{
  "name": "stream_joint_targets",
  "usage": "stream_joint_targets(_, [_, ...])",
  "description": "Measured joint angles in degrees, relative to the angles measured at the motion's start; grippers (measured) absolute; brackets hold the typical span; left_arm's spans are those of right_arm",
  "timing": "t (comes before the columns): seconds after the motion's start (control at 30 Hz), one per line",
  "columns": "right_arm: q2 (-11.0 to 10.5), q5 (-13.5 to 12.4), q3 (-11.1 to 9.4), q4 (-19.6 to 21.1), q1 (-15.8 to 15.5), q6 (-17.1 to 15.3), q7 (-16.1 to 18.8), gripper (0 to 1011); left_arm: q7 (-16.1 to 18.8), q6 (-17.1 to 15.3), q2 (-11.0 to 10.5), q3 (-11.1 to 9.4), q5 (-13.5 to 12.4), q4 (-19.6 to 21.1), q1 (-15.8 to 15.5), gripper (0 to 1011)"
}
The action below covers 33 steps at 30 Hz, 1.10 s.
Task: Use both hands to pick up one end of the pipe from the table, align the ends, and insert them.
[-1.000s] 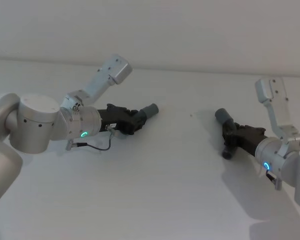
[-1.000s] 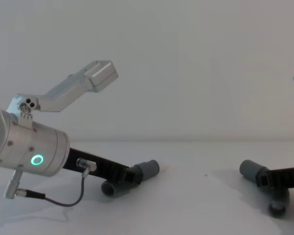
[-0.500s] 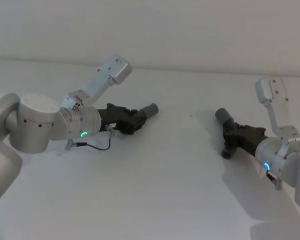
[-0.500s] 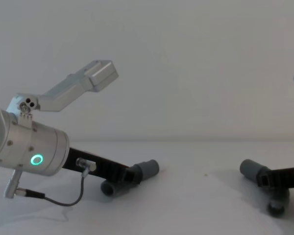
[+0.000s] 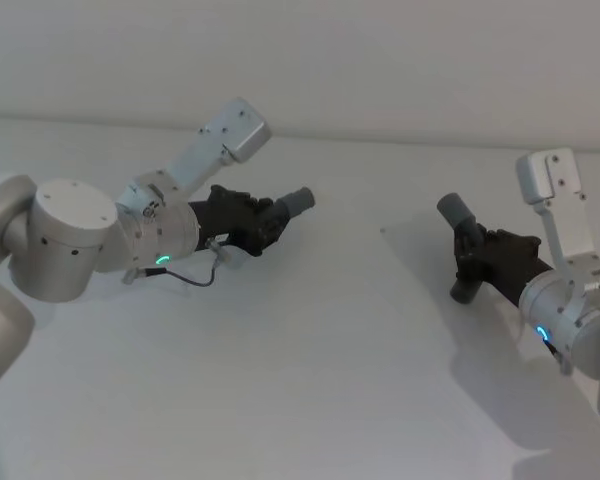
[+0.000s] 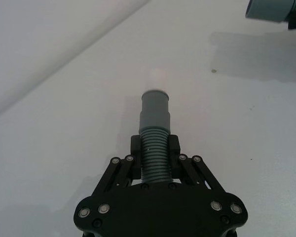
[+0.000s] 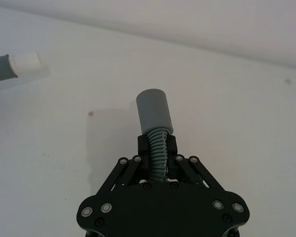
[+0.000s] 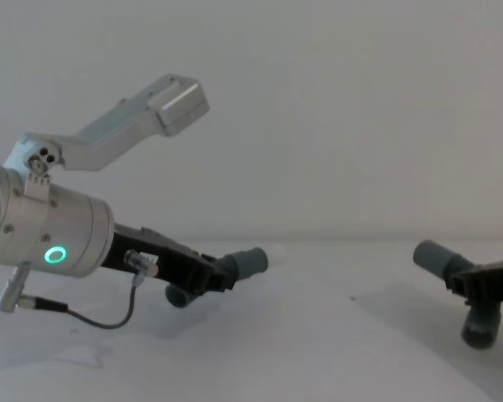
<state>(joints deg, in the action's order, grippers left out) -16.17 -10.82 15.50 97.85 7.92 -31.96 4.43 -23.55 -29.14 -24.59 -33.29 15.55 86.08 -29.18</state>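
Observation:
My left gripper [image 5: 270,222] is shut on the ribbed body of one dark grey pipe piece [image 5: 298,201], held just above the table [image 5: 330,360]. In the left wrist view that piece [image 6: 155,118] points forward and ends in a narrow white tip [image 6: 158,78]. My right gripper [image 5: 472,255] is shut on the ribbed body of the second pipe piece [image 5: 452,211], whose plain grey cuff [image 7: 155,111] points up and towards the left arm. In the chest view both pieces [image 8: 247,264] [image 8: 436,255] hang clear of the table, cuffs facing each other across a wide gap.
A tiny dark speck [image 5: 383,231] marks the table between the two arms. A black cable [image 8: 109,318] loops under the left wrist. A pale blank wall rises behind the table's far edge.
Both arms have risen and lifted their pipe pieces off the table. The right piece has tilted more upright, and the left piece sits a little higher and farther back.

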Motion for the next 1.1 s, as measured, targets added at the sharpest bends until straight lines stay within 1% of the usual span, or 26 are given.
stream_joint_targets(0.07, [-0.56,0.72,0.19,0.24,-0.27,1.69,0.16,192,0.02,0.48,-0.39,-0.35,-0.71,0.56,-0.13,302])
stream_joint_targets(0.17, [-1.35,1.83,0.44,0.52,-0.63,4.33,0.43,191,0.03,1.8,-1.47,-1.29,-2.77,1.88,-0.56,302])
stream_joint_targets(0.2, [-1.62,2.18,0.52,0.6,-0.74,5.2,0.53,191,0.03,1.8,-1.47,-1.29,-2.77,1.88,-0.56,302])
stream_joint_targets(0.23, [-2.03,2.68,0.66,0.71,-0.91,6.43,0.64,191,0.03,2.42,-1.97,-1.66,-3.73,2.38,-0.78,302])
stream_joint_targets(0.27, [-2.29,2.97,0.74,0.78,-1.03,7.11,0.69,191,0.03,2.58,-2.11,-1.83,-4.01,2.62,-0.85,302])
stream_joint_targets(0.3, [-2.49,3.35,0.8,0.84,-1.11,7.73,0.73,191,-0.01,3.23,-2.61,-2.27,-5.02,3.21,-1.1,302])
stream_joint_targets(0.33, [-2.7,3.55,0.87,0.89,-1.2,8.35,0.78,191,-0.02,3.5,-2.84,-2.47,-5.43,3.46,-1.22,302])
stream_joint_targets(0.37, [-3.12,4.25,1.0,0.96,-1.37,9.97,0.89,191,-0.05,3.86,-3.06,-2.68,-6.03,3.69,-1.34,302])
stream_joint_targets(0.43, [-3.61,4.81,1.14,1.05,-1.56,11.28,0.97,191,-0.12,4.73,-3.8,-3.42,-7.43,4.46,-1.74,302])
stream_joint_targets(0.53, [-4.66,6.47,1.46,1.16,-1.97,14.93,1.03,190,-0.28,6.06,-4.67,-4.3,-9.5,5.33,-2.27,302])
stream_joint_targets(0.57, [-4.93,6.78,1.5,1.16,-2.08,15.66,1.04,190,-0.29,6.27,-4.9,-4.52,-9.83,5.54,-2.41,302])
stream_joint_targets(0.6, [-4.93,6.78,1.5,1.16,-2.08,15.66,1.04,190,-0.36,7.03,-5.33,-4.97,-11.02,5.94,-2.67,302])
stream_joint_targets(0.63, [-5.33,7.5,1.62,1.17,-2.23,17.3,1.04,190,-0.36,7.03,-5.33,-4.97,-11.02,5.94,-2.67,302])
stream_joint_targets(0.67, [-5.78,8.17,1.72,1.17,-2.39,18.75,1.03,190,-0.4,7.69,-5.82,-5.51,-12.21,6.4,-2.99,302])
stream_joint_targets(0.77, [-6.56,9.67,1.91,1.12,-2.65,21.66,0.99,189,-0.45,9.14,-6.7,-6.47,-14.27,7.19,-3.59,302])
stream_joint_targets(0.8, [-6.76,10.01,1.95,1.09,-2.71,22.65,0.94,189,-0.46,9.82,-7.12,-6.92,-15.33,7.55,-3.88,302])
stream_joint_targets(0.87, [-7.2,10.71,2.03,0.98,-2.84,24.11,0.82,189,-0.46,10.6,-7.51,-7.38,-16.58,7.89,-4.16,302])
stream_joint_targets(0.9, [-7.57,11.53,2.11,0.87,-2.95,25.85,0.68,189,-0.46,10.94,-7.69,-7.61,-17.11,8.05,-4.29,302])
stream_joint_targets(0.97, [-7.92,12.1,2.17,0.74,-3.04,27.12,0.57,188,-0.43,12.13,-8.35,-8.35,-18.92,8.58,-4.76,302])
stream_joint_targets(1.0, [-8.16,12.58,2.2,0.65,-3.11,28.09,0.46,188,-0.41,12.47,-8.55,-8.55,-19.45,8.74,-4.91,302])
stream_joint_targets(1.03, [-8.5,13.45,2.27,0.5,-3.19,29.86,0.22,188,-0.37,12.79,-8.81,-8.75,-20.0,8.89,-5.11,302])
stream_joint_targets(1.07, [-8.68,13.71,2.3,0.43,-3.22,30.33,0.16,188,-0.3,13.6,-9.18,-9.25,-21.29,9.24,-5.4,302])
stream_joint_targets(1.1, [-8.91,14.21,2.34,0.32,-3.27,31.36,0.04,188,-0.25,13.95,-9.37,-9.48,-21.85,9.38,-5.55,302])
